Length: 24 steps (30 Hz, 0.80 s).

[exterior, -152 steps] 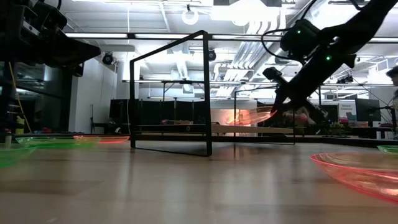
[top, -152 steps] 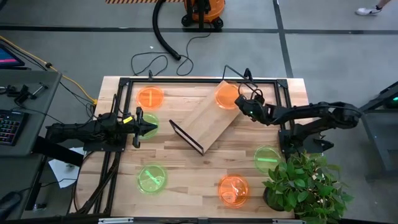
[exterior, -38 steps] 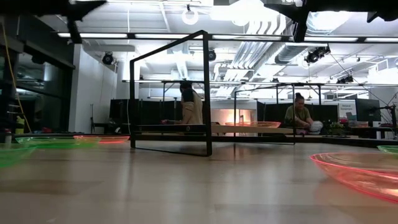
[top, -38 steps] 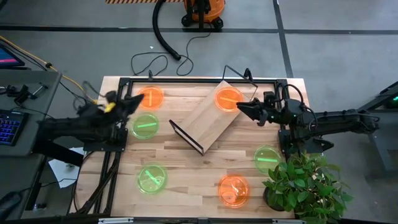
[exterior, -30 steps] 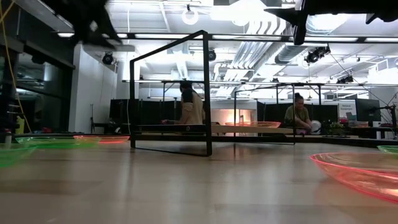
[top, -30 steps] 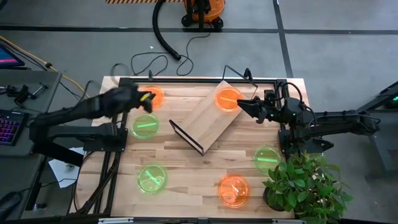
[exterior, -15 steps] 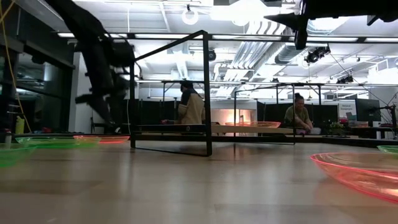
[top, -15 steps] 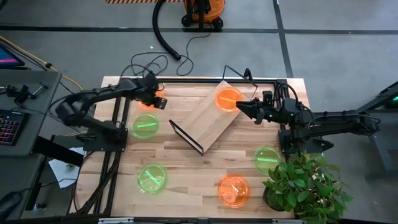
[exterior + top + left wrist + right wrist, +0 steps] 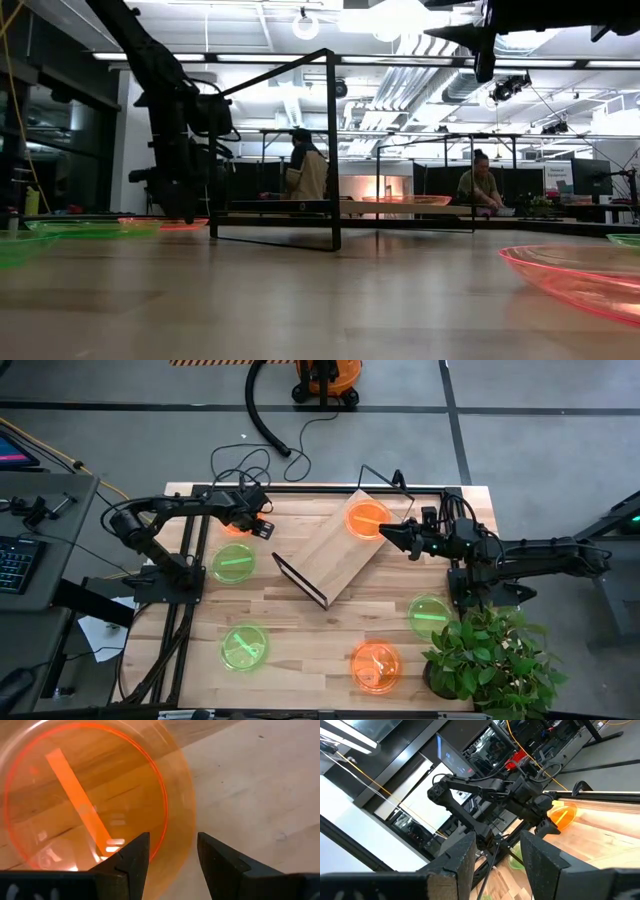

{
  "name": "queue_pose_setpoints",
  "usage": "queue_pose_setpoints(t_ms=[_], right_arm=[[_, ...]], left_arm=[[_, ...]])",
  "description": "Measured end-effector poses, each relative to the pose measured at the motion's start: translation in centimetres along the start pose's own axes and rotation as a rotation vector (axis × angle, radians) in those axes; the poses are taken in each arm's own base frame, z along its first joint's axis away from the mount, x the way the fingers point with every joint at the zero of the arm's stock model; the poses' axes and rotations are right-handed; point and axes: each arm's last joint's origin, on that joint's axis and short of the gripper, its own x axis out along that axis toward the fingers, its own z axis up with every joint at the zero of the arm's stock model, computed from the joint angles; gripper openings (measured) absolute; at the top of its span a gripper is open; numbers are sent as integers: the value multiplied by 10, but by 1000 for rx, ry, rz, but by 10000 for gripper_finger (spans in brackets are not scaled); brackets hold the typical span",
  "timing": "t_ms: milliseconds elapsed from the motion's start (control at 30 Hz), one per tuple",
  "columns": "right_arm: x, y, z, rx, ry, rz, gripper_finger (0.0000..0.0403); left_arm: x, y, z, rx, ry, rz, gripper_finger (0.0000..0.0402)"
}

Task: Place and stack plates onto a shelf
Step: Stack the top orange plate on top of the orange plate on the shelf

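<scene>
High view: left gripper [image 9: 258,526], fingers parted and empty, hovers over an orange plate [image 9: 238,523] at the worktop's far left; another orange plate [image 9: 366,518] sits on the shelf [image 9: 330,552] beside the right gripper [image 9: 388,533], also parted.

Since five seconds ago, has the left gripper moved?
Yes. The left gripper went from beside the green plate up to the orange plate at the table's far-left corner.
</scene>
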Motion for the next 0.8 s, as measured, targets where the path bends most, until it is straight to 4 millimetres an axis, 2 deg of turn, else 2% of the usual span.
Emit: queue_pose_setpoints(t_ms=[233, 467, 633, 800], right_arm=[[0, -1, -1, -1, 7, -7, 140], [0, -1, -1, -1, 7, -7, 140], [0, -1, -1, 17, 7, -7, 140], [0, -1, -1, 18, 9, -5, 140]], left_arm=[[0, 0, -1, 34, 7, 4, 157], [14, -3, -4, 53, 68, 33, 156], [14, -8, -6, 65, 55, 69, 156], [12, -12, -7, 97, 25, 88, 126]])
